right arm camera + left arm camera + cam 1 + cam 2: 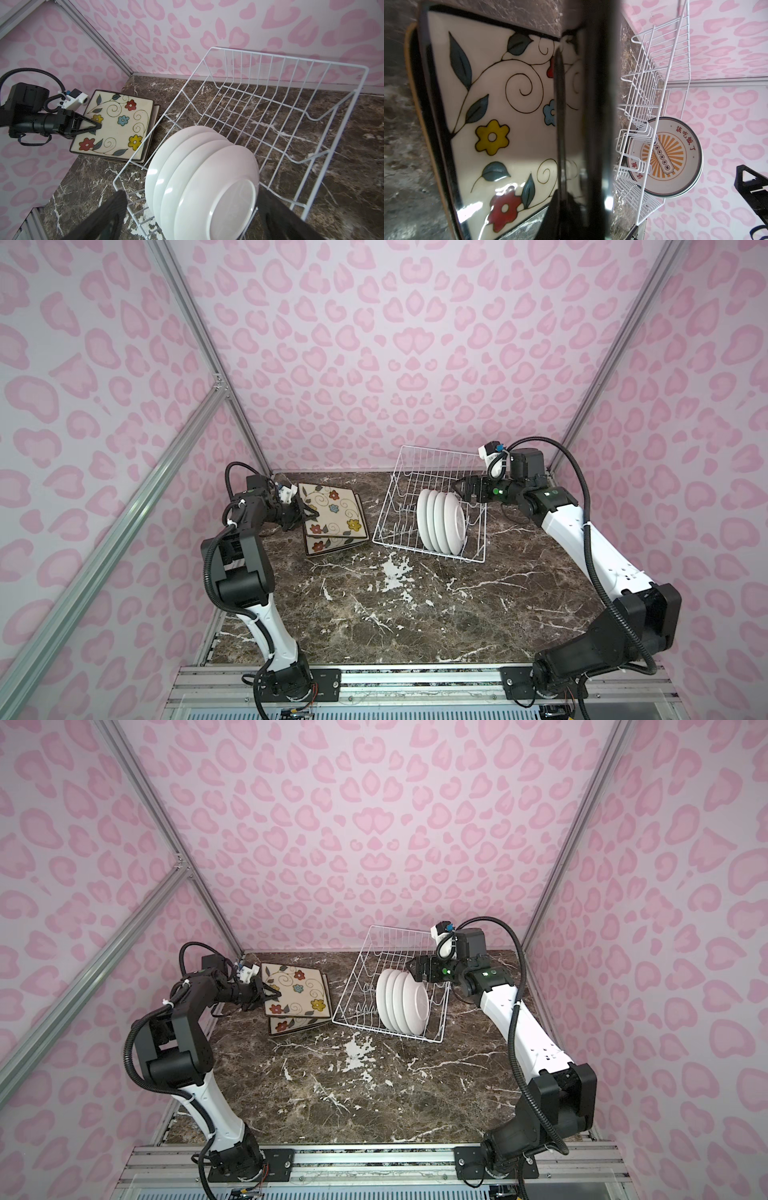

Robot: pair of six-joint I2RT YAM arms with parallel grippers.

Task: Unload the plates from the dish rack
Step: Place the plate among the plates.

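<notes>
Pinching the left edge of the top cream square plate with coloured flowers [332,510] in the left gripper [308,515], over the other square plates [328,546] stacked on the dark brown marble tabletop [415,614] beside the white wire dish rack [432,466]. Holding the right gripper [460,491] wide open just beside four round white plates [440,520] standing in that rack.

Overhead pair (wrist views sharing rack [291,58])
</notes>
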